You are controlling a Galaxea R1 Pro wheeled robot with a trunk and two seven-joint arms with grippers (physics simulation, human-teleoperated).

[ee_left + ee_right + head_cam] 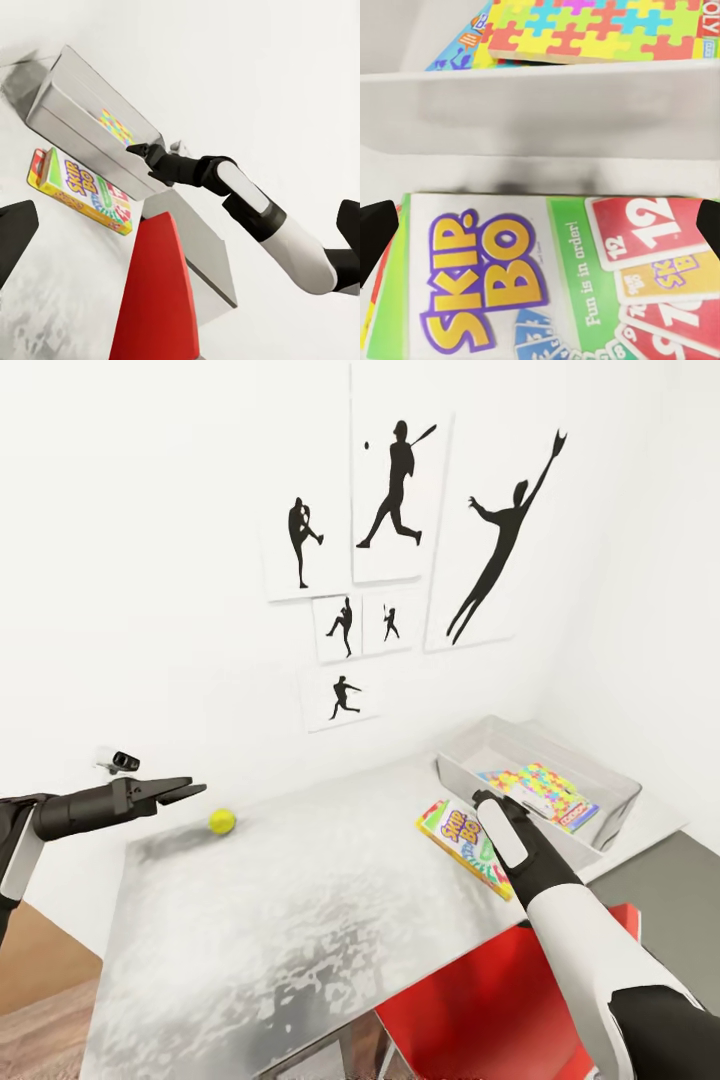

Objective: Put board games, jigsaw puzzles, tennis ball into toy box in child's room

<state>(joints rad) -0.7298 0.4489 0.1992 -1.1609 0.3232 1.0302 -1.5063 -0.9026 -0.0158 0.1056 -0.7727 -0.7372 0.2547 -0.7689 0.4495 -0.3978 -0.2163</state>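
Note:
The Skip-Bo board game (462, 842) lies flat on the white table (300, 920), right beside the toy box (603, 830). My right gripper (490, 800) hovers just above it, open, one finger on each side of the box (510, 285) with nothing held. Inside the toy box (540, 105) a jigsaw puzzle (592, 30) lies on top of a blue game box (457, 52). The tennis ball (222, 821) rests near the table's far left edge. My left gripper (190, 790) hangs open and empty in the air just left of the ball.
A red chair (480, 1000) stands under the table's front right edge. A lower dark-grey unit (660, 880) joins the table on the right. White walls with black silhouette pictures (400, 490) close off the back and right.

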